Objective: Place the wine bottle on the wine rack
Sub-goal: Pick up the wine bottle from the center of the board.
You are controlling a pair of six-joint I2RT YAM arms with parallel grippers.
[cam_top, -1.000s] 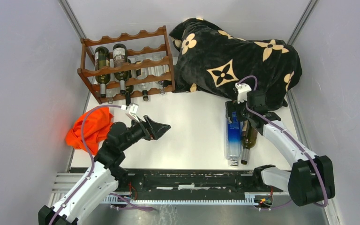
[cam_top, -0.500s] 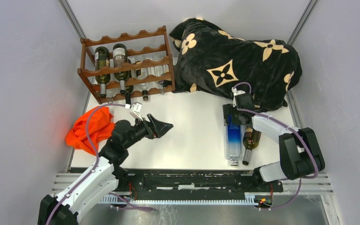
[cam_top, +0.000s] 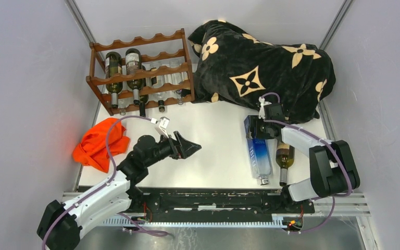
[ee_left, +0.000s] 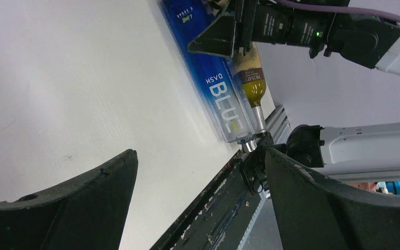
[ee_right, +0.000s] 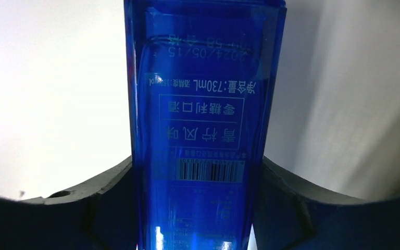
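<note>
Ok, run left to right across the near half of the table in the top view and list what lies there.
orange cloth → left gripper, open above the table → blue bottle, lying down → olive-green bottle, lying beside it

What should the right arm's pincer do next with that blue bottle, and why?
Probably lift the blue bottle a little off the table. The right pincer has a finger against each side of the bottle's base end, so the grip looks made. The bottle lies flat beside an olive-green bottle, and the wine rack stands across the table.
</note>
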